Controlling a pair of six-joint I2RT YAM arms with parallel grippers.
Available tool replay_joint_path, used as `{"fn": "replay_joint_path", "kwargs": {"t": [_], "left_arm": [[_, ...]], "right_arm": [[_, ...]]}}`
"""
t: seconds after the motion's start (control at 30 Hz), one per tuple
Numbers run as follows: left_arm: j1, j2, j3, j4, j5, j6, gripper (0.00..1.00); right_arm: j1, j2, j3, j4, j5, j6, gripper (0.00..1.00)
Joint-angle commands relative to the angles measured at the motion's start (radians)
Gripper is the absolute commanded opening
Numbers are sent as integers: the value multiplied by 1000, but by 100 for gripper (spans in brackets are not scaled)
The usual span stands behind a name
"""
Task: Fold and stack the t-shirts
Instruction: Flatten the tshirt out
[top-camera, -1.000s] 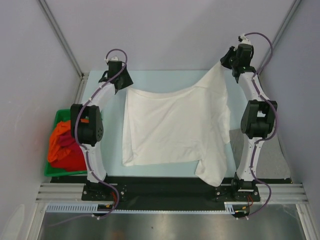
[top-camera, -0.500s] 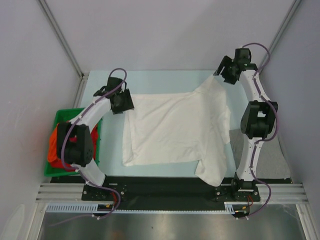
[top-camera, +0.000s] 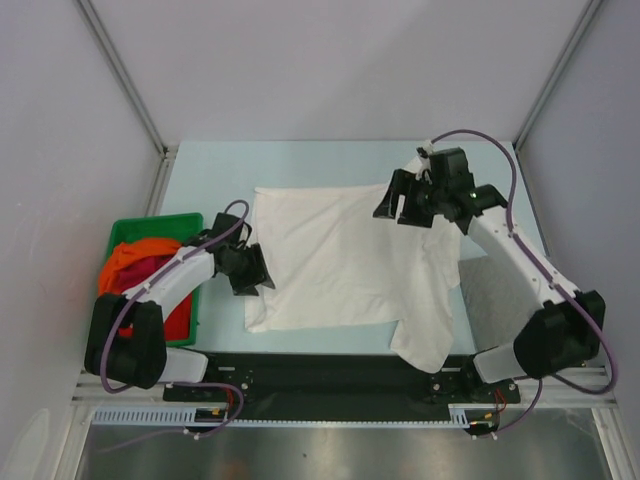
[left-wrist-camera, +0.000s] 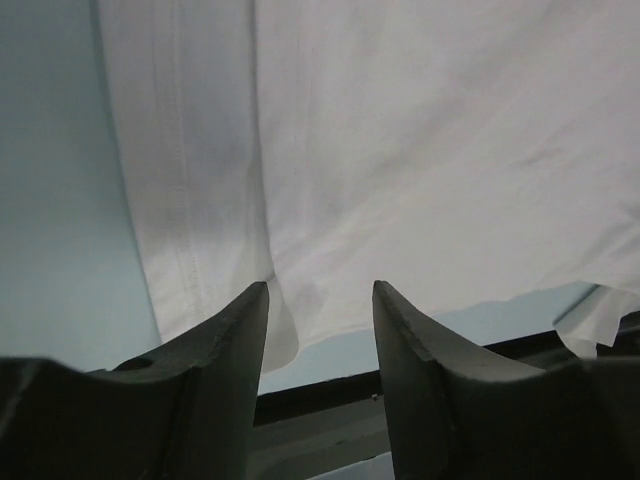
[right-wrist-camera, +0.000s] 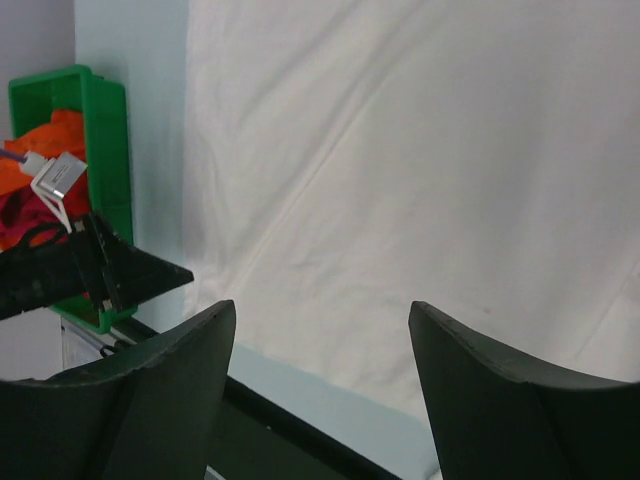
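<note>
A white t-shirt (top-camera: 345, 255) lies spread out flat on the pale table (top-camera: 215, 165), one sleeve hanging over the near edge. My left gripper (top-camera: 258, 272) is open low at the shirt's near-left corner; the left wrist view has the hem (left-wrist-camera: 185, 200) just ahead of the open left gripper (left-wrist-camera: 320, 290), with nothing held. My right gripper (top-camera: 394, 208) hovers open over the shirt's far right part. In the right wrist view the white cloth (right-wrist-camera: 430, 170) fills the space beyond the open right gripper (right-wrist-camera: 322, 312). An orange t-shirt (top-camera: 135, 257) and a dark red one (top-camera: 182, 312) lie bunched in the bin.
The green bin (top-camera: 150, 223) stands off the table's left side, beside the left arm, and also shows as a green bin (right-wrist-camera: 105, 150) in the right wrist view. A flat grey speckled patch (top-camera: 497, 300) lies at the near right. A black rail (top-camera: 320, 365) runs along the near edge.
Both grippers let go of the shirt's far corners and it dropped flat. The left arm swung back to the near-left corner. The right arm came in over the shirt.
</note>
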Motion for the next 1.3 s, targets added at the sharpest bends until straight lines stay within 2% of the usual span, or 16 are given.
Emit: {"fn": "replay_joint_path", "kwargs": {"t": [0.0,0.07,0.33,0.5,0.53,0.67,0.87,1.27], "left_arm": [[-17,-10,-37,28,38,-34,51],[-19,-22,-67,51,33,-35,45],[-19,1,-132,90,25,-38,44],[-19,25,-150,150,33,-46,36],[-19,31,-149,153,29,-46,33],[-17,5,-128,133,-61,-51,0],[-17,-110,-82,29,-198,-68,1],[-14,-116,-92,-5,-321,-92,0]], "right_arm": [[6,-132,-100,-1,-12,4,76],[9,-174,-161,-15,5,-14,76],[-29,-307,-266,-53,11,-25,77],[-40,-335,-289,-61,12,-27,77],[-41,-335,-290,-68,12,-30,77],[-38,-352,-307,-73,20,-30,77],[-37,-372,-351,-75,26,-19,77],[-34,-396,-436,-76,12,-37,79]]}}
